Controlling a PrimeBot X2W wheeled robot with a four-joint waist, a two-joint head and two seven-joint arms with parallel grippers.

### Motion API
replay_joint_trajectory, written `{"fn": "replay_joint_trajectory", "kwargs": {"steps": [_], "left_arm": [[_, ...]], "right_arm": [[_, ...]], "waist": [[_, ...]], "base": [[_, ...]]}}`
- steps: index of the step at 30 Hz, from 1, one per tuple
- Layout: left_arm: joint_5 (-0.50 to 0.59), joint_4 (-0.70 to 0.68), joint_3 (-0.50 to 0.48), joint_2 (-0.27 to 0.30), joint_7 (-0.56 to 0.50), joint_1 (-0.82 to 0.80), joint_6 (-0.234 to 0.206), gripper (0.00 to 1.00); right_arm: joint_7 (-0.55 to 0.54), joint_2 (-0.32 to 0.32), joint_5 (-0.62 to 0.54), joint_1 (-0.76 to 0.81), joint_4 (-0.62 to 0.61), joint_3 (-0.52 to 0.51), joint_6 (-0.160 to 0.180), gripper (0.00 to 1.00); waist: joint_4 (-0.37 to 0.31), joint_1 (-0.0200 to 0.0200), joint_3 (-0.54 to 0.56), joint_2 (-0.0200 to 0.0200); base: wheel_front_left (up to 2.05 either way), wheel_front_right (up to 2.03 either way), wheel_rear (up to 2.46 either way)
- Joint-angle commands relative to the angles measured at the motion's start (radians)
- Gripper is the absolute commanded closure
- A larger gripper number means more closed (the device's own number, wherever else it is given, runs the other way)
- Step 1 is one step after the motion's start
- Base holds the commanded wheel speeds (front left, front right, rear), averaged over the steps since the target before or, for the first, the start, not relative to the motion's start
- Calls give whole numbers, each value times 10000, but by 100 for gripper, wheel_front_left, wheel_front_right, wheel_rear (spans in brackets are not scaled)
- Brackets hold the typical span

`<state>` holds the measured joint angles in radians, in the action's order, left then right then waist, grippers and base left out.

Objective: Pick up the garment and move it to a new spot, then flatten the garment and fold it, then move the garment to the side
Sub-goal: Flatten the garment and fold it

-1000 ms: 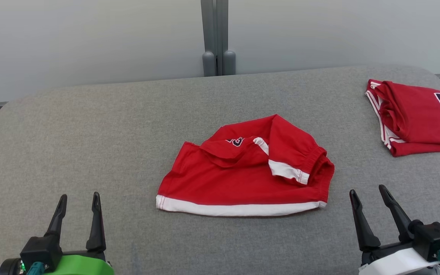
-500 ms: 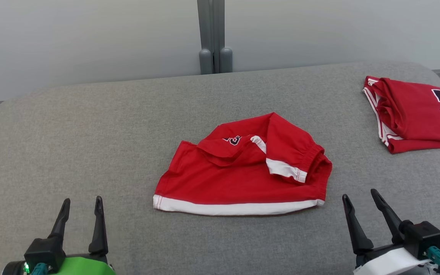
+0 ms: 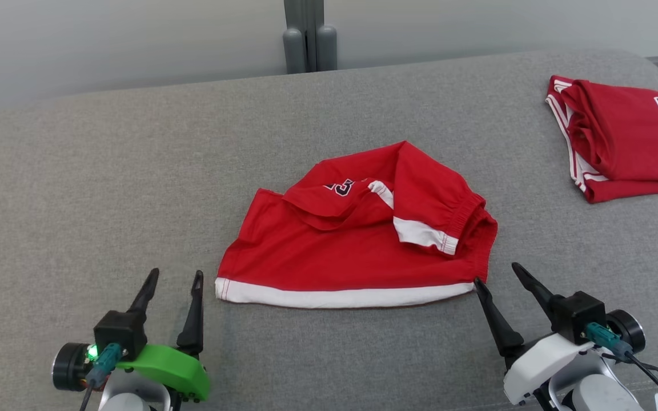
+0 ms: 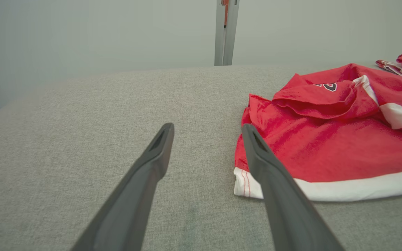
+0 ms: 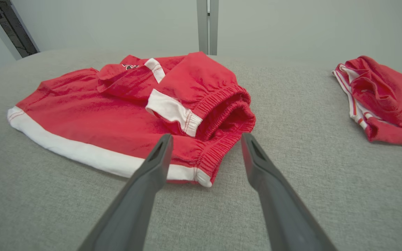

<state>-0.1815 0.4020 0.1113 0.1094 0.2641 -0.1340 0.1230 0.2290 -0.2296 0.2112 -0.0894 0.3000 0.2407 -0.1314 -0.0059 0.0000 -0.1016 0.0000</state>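
Currently on the grey fabric-covered surface (image 3: 106,188):

Item 1: garment (image 3: 352,251). Red shorts lying near the middle of the surface, between the 2 grippers and a little beyond them. A white band runs along the near edge. The shorts are not flat: an upper layer is folded over the far part, showing a short white stripe and part of a dark printed numeral. The gathered elastic waistband lies at the robot's right end.

Item 2: left gripper (image 3: 176,273). Green-collared, low at the near left. Its 2 dark fingers stand apart with nothing between them. The inner finger is just beside the left corner of the white band; contact cannot be told.

Item 3: right gripper (image 3: 497,273). White-collared, low at the near right, fingers spread and empty. In the right wrist view the near waistband corner sits between the 2 fingertips; contact cannot be told.

Item 4: second red garment (image 3: 620,142). Folded, with white trim and a dark numeral, at the far right of the surface, well apart from the shorts.

Item 5: grey post (image 3: 305,40). Upright against the pale wall behind the surface.
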Motion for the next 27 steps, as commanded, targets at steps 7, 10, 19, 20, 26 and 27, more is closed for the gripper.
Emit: {"fn": "replay_joint_trajectory", "kwargs": {"steps": [7, 10, 19, 20, 26, 27], "left_arm": [[-58, 1315, 687, 203, -4, -1006, 77, 0], [-88, 1730, 909, 225, -2, -1308, 78, 0], [-508, 2627, 1616, 148, -2, -1851, 81, 9], [-561, 2644, 1674, 137, -2, -1865, 81, 35], [-1024, 2565, 1938, 133, -10, -1939, 62, 100], [-1102, 2485, 1935, 125, -10, -1957, 62, 100]], "right_arm": [[250, -264, 359, -1032, 1314, 958, 18, 0], [313, -317, 501, -1354, 1610, 1245, 18, 0], [363, -458, 833, -2000, 1765, 2035, 18, 0], [363, -467, 871, -2011, 1714, 2083, 18, 0], [367, -546, 1176, -2174, 1577, 2479, 18, 100], [367, -579, 1181, -2186, 1526, 2497, 18, 100]], "waist": [[-226, 0, -800, 0], [-297, 0, -969, 0], [-390, 0, -1388, 0], [-375, 0, -1425, 0], [-225, 0, -1520, 0], [-213, 0, -1524, 0]], "base": [[0, 0, 0], [0, 0, 0], [0, 0, 0], [0, 0, 0], [0, 0, 0], [0, 0, 0]]}}
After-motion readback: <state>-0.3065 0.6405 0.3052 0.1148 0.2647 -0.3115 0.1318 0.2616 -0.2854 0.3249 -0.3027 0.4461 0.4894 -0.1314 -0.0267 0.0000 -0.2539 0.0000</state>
